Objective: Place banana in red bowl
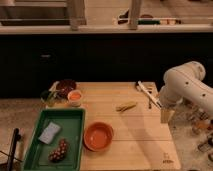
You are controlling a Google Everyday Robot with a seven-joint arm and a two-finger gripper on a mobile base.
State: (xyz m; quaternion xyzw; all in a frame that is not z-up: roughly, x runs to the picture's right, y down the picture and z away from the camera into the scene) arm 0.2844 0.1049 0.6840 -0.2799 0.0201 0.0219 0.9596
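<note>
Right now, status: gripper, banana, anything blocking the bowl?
Gripper at right edge of table, right of banana, not touching it. Banana flat on table, outside red bowl. Nothing lying between them.

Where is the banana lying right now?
In the camera view the banana lies on the wooden table, right of centre, beyond the red bowl; the gripper hangs at the table's right edge.

My pincer (pixel 165 116) hangs at the right edge of the wooden desk (pixel 130 137). Near left sits a green tray (pixel 73 126) holding a pale blue sponge (pixel 49 132) and a dark reddish cluster (pixel 59 150). Far left stand a white cup (pixel 74 97) and a maroon bowl (pixel 65 87). A white-and-black utensil (pixel 148 93) lies far right.
</note>
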